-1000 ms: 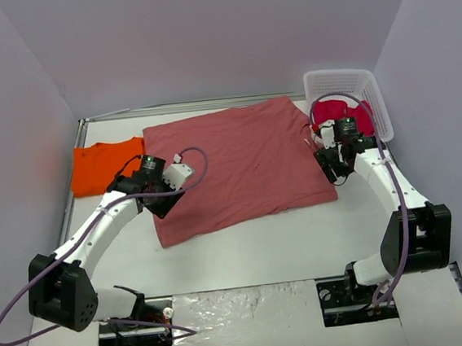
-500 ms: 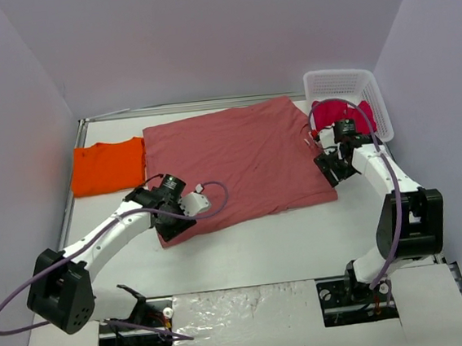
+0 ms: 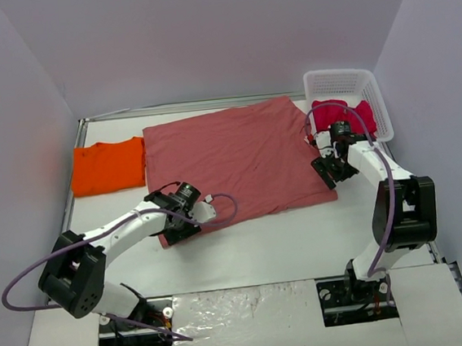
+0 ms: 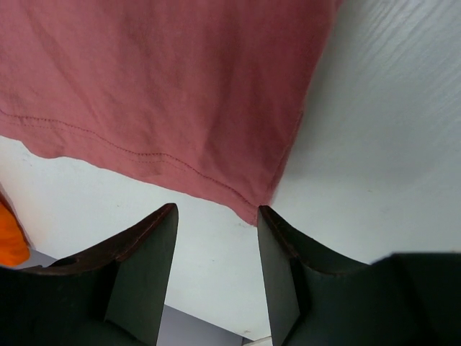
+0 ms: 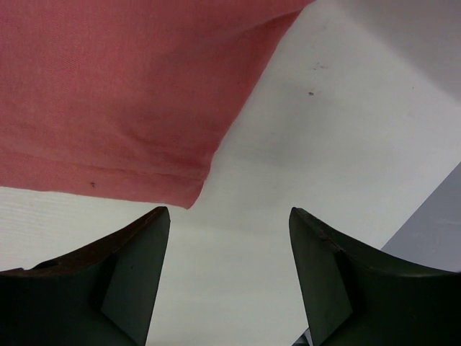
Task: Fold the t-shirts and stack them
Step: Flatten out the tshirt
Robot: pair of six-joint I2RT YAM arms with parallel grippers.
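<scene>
And the left gripper (image 4: 216, 213) has swung down off the left edge of the brick-red t-shirt (image 3: 238, 160). It now sits right at the shirt's near-left corner, arm stretched low across the surface (image 3: 263, 248). Fingers apart there, nothing pinched. In the left wrist view the hemmed corner of the cloth points straight at the gap, just beside the finger on the right of that view. A sliver of orange shows at the far left edge there.

Over to the right gripper (image 5: 229, 216), which has barely shifted and sits by the red tee's near-right corner. The arm behind it has drawn in and stands more upright than a second ago. Fingers apart here as well, with bare surface between them. The shirt's corner lies just off the fingertip on the left of the wrist view, not held.

The brick-red tee itself hasn't moved: spread flat mid-surface, a little askew. The orange t-shirt (image 3: 108, 167) lies flat at the far left, just beside the red one's edge. The crimson-pink t-shirt (image 3: 341, 113) is bunched in the near end of the white basket (image 3: 340, 75) at the far right
</scene>
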